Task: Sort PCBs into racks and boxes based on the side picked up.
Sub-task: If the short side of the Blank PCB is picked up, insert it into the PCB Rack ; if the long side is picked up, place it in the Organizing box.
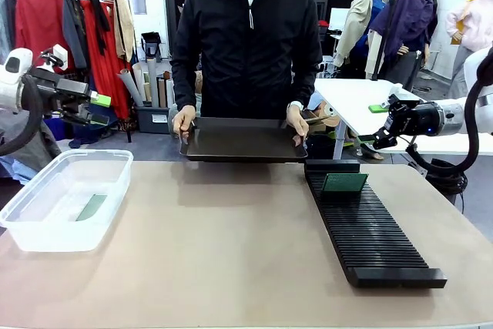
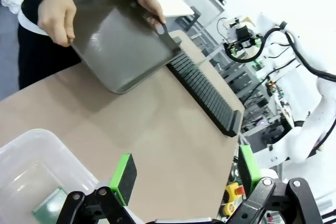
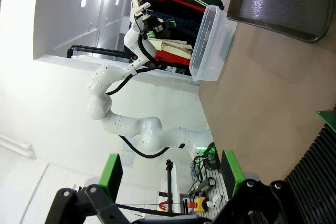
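Two PCBs were already sorted, one in the box [image 1: 65, 198] and one upright in the rack [image 1: 370, 229], while both grippers [image 1: 98, 109] [image 1: 379, 125] hung spread and empty, awaiting whatever board the person's tray [image 1: 243, 144] offered next.

Tub [image 1: 65, 198] at the worktop's [image 1: 231, 252] left edge with one board [image 1: 92, 206] lying inside, slotted rack [image 1: 370, 229] at right with a board [image 1: 343, 182] standing near its far end, tray [image 1: 243, 144] held by a person's hands [image 1: 183, 120] at upper centre.
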You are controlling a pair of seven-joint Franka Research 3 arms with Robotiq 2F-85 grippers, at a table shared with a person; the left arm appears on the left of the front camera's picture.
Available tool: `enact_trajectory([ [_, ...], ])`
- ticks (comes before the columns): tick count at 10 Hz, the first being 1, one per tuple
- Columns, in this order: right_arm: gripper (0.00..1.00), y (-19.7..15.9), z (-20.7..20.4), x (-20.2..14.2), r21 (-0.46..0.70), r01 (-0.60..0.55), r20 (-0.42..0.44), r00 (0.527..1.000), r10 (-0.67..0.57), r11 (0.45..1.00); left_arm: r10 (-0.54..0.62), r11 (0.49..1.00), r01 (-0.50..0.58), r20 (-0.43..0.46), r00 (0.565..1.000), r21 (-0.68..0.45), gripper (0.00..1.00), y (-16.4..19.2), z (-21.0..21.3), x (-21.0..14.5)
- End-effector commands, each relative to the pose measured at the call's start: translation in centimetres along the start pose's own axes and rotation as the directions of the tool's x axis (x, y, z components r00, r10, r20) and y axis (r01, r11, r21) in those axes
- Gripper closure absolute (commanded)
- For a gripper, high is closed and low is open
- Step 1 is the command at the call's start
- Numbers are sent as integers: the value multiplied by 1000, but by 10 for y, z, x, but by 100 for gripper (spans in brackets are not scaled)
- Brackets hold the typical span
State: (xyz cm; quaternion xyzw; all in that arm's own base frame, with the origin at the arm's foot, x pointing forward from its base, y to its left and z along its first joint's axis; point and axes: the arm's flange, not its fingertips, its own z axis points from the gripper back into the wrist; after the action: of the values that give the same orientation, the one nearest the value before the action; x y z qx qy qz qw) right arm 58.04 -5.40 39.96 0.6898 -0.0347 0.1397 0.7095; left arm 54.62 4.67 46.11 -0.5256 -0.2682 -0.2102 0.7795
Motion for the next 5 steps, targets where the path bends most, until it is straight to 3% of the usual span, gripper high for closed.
enact_trajectory([
  [1, 0, 2, -1, 1, 13, -21, 7, 1000, 21, 1000, 13, 997, -12, 14, 1000, -72, 0, 7, 1, 2],
  [3, 0, 2, -1, 1, 13, -21, 7, 1000, 21, 1000, 15, 994, -5, 94, 995, -107, 0, 7, 5, -1],
  [5, 0, 2, -1, 1, 13, -21, 7, 1000, 21, 1000, 48, 993, -42, 55, 997, -108, 0, 7, 1, 1],
])
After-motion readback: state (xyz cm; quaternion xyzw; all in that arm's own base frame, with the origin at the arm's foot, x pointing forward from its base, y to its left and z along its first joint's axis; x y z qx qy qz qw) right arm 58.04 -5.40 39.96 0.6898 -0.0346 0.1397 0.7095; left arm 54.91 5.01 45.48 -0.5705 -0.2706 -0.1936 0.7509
